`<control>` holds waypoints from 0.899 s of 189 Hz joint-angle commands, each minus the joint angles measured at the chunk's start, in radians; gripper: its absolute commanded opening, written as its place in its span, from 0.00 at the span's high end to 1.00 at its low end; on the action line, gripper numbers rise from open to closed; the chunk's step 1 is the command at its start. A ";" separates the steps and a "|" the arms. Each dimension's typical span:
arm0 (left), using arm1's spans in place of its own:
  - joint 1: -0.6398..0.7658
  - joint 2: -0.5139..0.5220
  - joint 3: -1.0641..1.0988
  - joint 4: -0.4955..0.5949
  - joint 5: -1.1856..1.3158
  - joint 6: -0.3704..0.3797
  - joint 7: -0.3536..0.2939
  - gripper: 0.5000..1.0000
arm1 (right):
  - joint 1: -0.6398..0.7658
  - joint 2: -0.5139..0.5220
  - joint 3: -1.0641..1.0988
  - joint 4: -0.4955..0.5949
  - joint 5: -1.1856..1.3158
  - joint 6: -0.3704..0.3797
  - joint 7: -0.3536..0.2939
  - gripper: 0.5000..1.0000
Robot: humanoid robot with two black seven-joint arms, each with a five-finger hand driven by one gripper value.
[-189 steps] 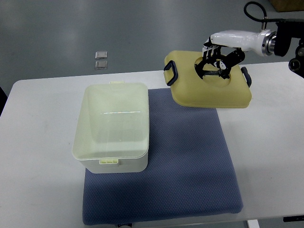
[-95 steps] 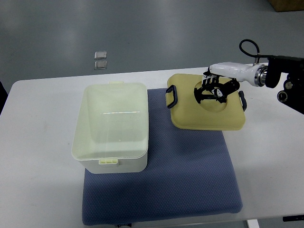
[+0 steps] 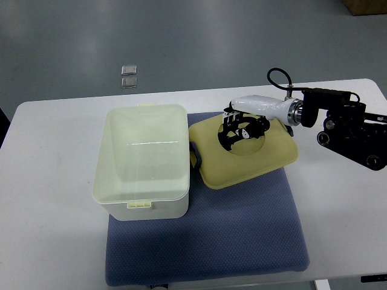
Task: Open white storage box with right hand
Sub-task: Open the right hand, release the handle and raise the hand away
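The white storage box [image 3: 143,158] stands open on the left part of the blue mat [image 3: 242,229]. Its pale yellow lid [image 3: 269,158] lies low over the mat just right of the box, with a black clasp [image 3: 196,157] close to the box wall. My right hand [image 3: 242,128] comes in from the right. Its dark fingers are curled into the round recess in the middle of the lid and grip it. I cannot tell if the lid rests fully on the mat.
The mat lies on a white table [image 3: 48,199]. My right forearm and its black joint [image 3: 344,124] hang over the table's right side. Two small clear squares [image 3: 128,76] lie on the grey floor behind the table.
My right hand has carried the lid down and to the left, from high over the back right of the table to low over the mat beside the box.
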 commanded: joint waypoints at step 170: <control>0.000 0.000 0.002 -0.003 0.001 -0.002 0.002 0.00 | -0.021 0.094 0.396 -0.301 1.255 0.169 -0.147 0.13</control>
